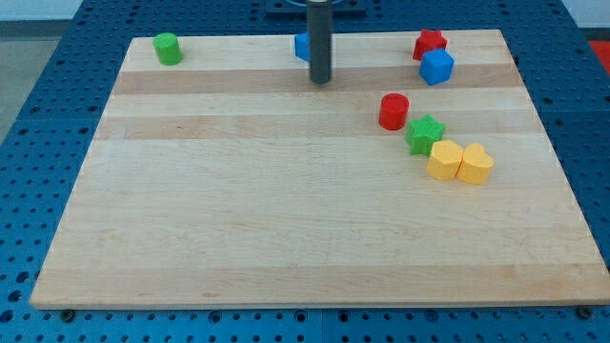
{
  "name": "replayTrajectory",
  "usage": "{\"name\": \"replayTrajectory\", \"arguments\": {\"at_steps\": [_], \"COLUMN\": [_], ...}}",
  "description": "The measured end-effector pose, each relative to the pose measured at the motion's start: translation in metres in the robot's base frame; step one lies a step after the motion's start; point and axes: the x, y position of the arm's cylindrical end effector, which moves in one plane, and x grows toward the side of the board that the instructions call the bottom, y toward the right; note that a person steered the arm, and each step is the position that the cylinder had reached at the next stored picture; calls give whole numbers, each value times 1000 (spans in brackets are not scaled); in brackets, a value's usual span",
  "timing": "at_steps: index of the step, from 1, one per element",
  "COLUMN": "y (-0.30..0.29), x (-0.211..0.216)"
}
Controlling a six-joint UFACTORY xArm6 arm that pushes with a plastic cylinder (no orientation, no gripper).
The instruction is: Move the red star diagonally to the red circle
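The red star (429, 43) lies near the board's top right edge, touching a blue cube (437, 67) just below and to its right. The red circle (394, 111) stands lower, right of the board's middle. My tip (319, 80) rests on the board near the top centre, well to the left of both red blocks. A blue block (302, 46) sits right behind the rod, partly hidden by it.
A green star (425, 133) lies just below and right of the red circle. Two yellow blocks (444, 160) (475, 164) sit side by side below it. A green cylinder (169, 49) stands at the top left corner of the wooden board (238, 219).
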Motion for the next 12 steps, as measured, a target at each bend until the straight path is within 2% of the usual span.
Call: {"name": "replayTrajectory", "arguments": {"at_steps": [1, 2, 5, 7, 8, 9, 10, 12], "y": [29, 34, 61, 124, 170, 188, 187, 184], "x": [-1, -13, -72, -102, -102, -101, -100, -67]}}
